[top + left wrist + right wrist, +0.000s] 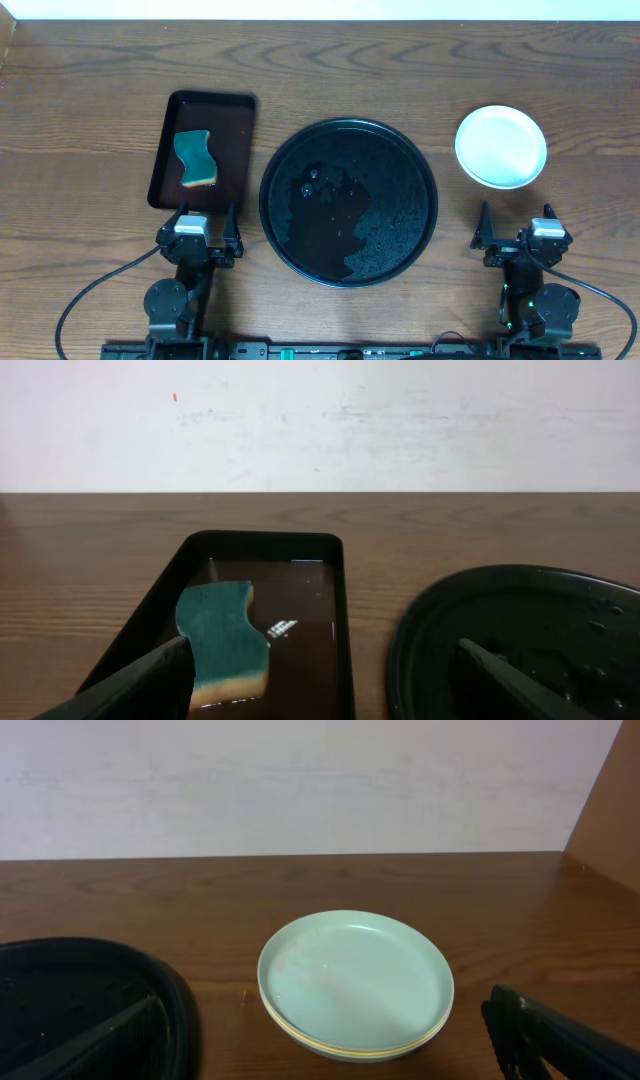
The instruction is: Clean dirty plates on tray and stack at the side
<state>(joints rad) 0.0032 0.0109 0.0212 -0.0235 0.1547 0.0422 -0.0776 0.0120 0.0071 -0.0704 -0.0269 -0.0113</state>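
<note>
- Far left, a green-and-yellow sponge (196, 158) lay in the small dark brown rectangular tray (236, 140).
- The left gripper (207, 215) stood wide open and empty near it.
- The large round black tray (400, 200) held only water.
- The right gripper (516, 215) gaped, empty too.
- Far right, the pale stacked plates (501, 146) sat on the wooden table (90, 80). The job looked finished, and the next move likely called only for parked arms.

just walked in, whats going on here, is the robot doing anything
Nothing is being handled right now. The left gripper and right gripper are both open and empty at the near edge. The plates sit stacked on the table, right of the round black tray, which looks wet and holds no plates. A sponge lies in the rectangular tray.
</note>
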